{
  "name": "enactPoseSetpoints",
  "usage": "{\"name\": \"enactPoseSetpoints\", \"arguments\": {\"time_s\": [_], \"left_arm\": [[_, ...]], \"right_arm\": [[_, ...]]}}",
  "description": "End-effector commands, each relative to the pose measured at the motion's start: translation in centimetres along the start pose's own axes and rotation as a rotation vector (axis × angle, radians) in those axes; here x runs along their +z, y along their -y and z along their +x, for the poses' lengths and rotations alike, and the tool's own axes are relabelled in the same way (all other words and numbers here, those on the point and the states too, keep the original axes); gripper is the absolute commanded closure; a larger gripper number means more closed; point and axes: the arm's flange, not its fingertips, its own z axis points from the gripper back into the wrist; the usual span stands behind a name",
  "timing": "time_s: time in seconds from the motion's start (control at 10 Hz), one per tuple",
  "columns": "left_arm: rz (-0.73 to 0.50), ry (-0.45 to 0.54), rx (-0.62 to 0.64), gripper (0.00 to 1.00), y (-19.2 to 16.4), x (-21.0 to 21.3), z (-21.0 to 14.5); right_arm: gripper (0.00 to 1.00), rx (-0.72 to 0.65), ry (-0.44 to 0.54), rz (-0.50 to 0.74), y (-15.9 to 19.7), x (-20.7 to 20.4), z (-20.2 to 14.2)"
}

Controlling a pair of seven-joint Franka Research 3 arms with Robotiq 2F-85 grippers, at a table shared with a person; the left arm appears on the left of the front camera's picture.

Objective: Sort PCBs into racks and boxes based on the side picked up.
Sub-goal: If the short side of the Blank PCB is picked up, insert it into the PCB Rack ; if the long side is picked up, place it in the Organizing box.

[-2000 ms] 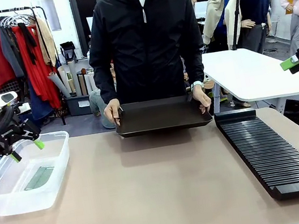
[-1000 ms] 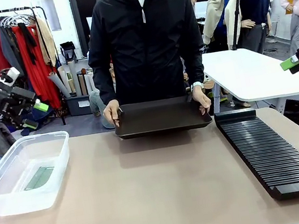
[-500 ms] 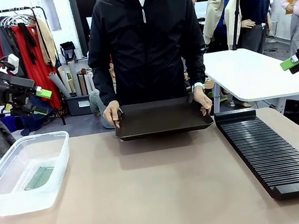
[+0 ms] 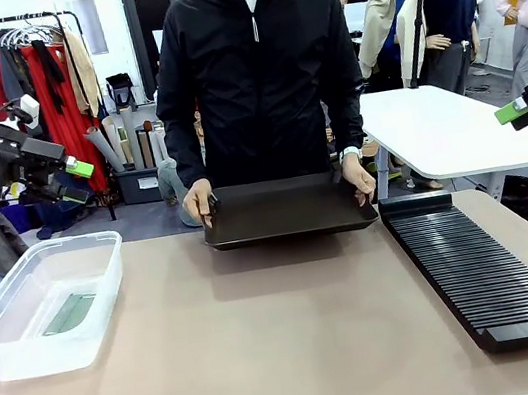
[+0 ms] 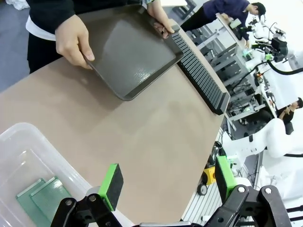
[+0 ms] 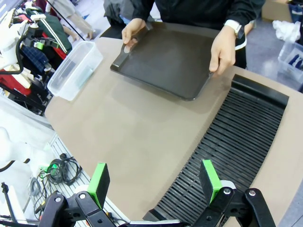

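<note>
Two green PCBs (image 5: 39,197) lie flat on the bottom of the clear box (image 4: 5,347) at the table's left; they also show in the front view (image 4: 69,313). My left gripper (image 4: 76,180) hovers high above and behind the box, open and holding nothing, as its own view (image 5: 169,182) confirms. The long black slotted rack (image 4: 479,268) lies along the right side with bare slots. High above the rack (image 6: 236,142), my right gripper (image 6: 155,181) stands open with nothing between its fingers; it sits at the right edge of the front view (image 4: 518,109).
A person at the far edge holds a dark tray (image 4: 286,209) by both short ends, a hand (image 4: 198,200) on each; nothing lies in the tray (image 5: 132,52). Bare brown tabletop (image 4: 267,339) stretches between box and rack. A white table stands behind at the right.
My left gripper has risen from just over the box to well above and behind it, still open. The person's tray has barely moved. The right arm stays put.
</note>
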Motion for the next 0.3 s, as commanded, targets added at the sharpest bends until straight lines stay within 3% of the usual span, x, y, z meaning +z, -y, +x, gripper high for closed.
{"name": "enactPoseSetpoints", "arguments": {"time_s": [0.0, 0.2], "left_arm": [[-0.013, 0.02, 0.012, 0.0, 0.16, 0.02, 0.17], [-0.013, 0.02, 0.012, 0.0, 0.16, 0.02, 0.17]], "right_arm": [[0.0, 0.003, 0.016, -0.002, -0.01, -0.1, 0.04], [0.0, 0.003, 0.016, -0.002, -0.01, -0.1, 0.04]]}}
